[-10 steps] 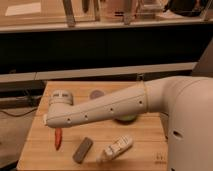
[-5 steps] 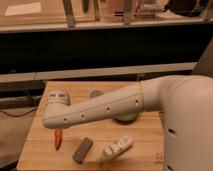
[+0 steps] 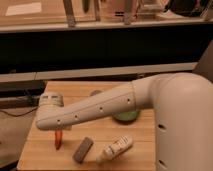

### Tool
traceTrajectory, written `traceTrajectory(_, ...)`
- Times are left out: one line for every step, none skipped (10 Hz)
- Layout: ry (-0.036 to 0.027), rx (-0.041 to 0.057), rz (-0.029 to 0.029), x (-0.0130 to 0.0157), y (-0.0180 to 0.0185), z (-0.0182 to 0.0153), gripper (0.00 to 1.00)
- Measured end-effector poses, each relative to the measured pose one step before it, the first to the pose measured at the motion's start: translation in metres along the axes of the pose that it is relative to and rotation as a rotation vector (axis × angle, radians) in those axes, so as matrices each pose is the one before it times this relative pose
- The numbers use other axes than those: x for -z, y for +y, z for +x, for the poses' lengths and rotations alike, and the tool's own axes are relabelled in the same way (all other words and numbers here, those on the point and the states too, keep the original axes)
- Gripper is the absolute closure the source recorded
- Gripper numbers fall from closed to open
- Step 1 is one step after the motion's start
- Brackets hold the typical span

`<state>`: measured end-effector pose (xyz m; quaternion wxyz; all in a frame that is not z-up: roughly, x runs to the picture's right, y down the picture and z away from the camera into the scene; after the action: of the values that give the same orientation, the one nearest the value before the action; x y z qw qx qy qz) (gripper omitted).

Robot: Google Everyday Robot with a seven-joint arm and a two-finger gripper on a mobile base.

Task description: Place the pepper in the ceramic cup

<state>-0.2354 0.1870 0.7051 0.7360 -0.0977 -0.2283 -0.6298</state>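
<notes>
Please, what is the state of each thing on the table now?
pepper: on the table, outside the cup
ceramic cup: mostly hidden behind the arm
green bowl: upright, partly hidden
white bottle: lying on its side
grey block: lying flat
gripper: over the pepper

Gry block (image 3: 83, 149) – wht bottle (image 3: 116, 148) – grn bowl (image 3: 126, 118)

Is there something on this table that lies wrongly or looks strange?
The white bottle lies on its side near the table's front edge, beside the grey block. The pepper rests on the wood below the pincer at the arm's tip.
</notes>
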Motion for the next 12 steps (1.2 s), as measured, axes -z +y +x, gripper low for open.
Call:
traceTrajectory(-0.00417, 0.00070, 0.00149, -0.00101, -0.00044, -0.00158, 0.20)
traceTrajectory(-0.00399, 0.00610, 0.00487, -0.00161, -0.00605, -0.00276, 0.23)
traceTrajectory(-0.00461, 0.00528, 0.00374, -0.00233, -0.00723, -0.00333, 0.31)
traceTrajectory(-0.00473, 0.00624, 0.00311, -0.00220, -0.00628, -0.00346, 0.41)
traceTrajectory(-0.00349, -0.00120, 0.00129, -0.00085, -0.00080, -0.00069, 0.52)
traceTrajectory(-0.00153, -0.00217, 0.00155, -0.00035, 0.00152, 0.00008, 0.60)
traceTrajectory(-0.00276, 0.00066, 0.00320, -0.00063, -0.00253, -0.00174, 0.63)
traceTrajectory(-0.00443, -0.00294, 0.00522, -0.00071, -0.00591, -0.00201, 0.60)
traceTrajectory(-0.00440, -0.00070, 0.00510, -0.00067, -0.00705, -0.00265, 0.52)
traceTrajectory(-0.00374, -0.00018, 0.00066, -0.00102, -0.00186, -0.00149, 0.42)
traceTrajectory(-0.00425, -0.00057, 0.00130, -0.00020, 0.00171, -0.00120, 0.32)
traceTrajectory(-0.00218, 0.00091, 0.00011, -0.00040, 0.00147, -0.00044, 0.26)
